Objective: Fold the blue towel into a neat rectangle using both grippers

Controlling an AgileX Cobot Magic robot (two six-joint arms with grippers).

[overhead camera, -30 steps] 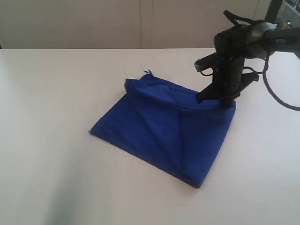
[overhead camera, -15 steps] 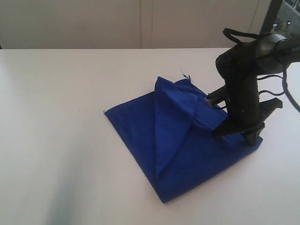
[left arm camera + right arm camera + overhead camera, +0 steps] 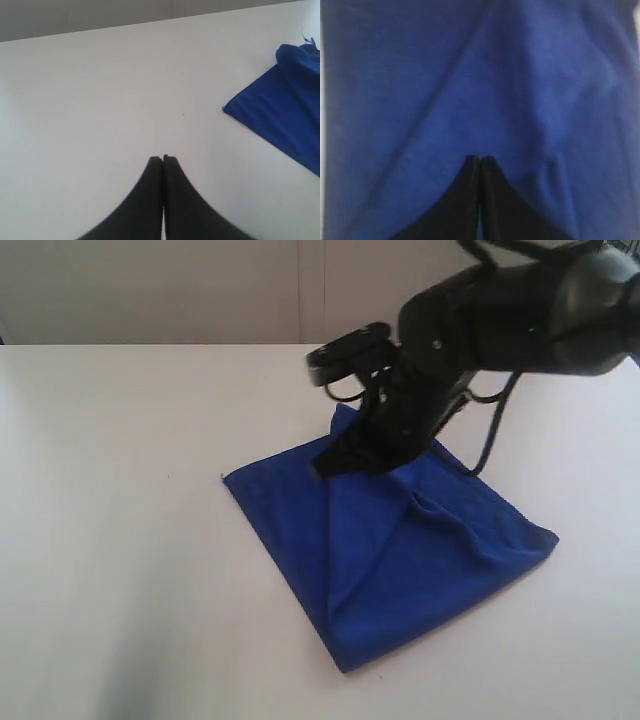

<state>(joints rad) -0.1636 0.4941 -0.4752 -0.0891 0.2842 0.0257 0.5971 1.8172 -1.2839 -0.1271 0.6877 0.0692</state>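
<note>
The blue towel (image 3: pixel 400 550) lies folded and creased on the white table (image 3: pixel 120 490), with one corner pointing toward the front and a raised ridge across its middle. My right gripper (image 3: pixel 330 468) hangs low over the towel's far part, its jaws shut and nothing seen between them. In the right wrist view the towel (image 3: pixel 470 75) fills the frame beyond that gripper (image 3: pixel 480 159). My left gripper (image 3: pixel 163 158) is shut over bare table, well apart from the towel (image 3: pixel 285 105). The exterior view does not show the left gripper.
The right arm (image 3: pixel 510 320) reaches in from the upper right, with black cables hanging beside it. A pale wall (image 3: pixel 200 290) runs behind the table's far edge.
One second ago the towel was dragged and turned to the right. Since then the right gripper has left the towel's right corner and swung left over its far part; the towel has stayed still.
</note>
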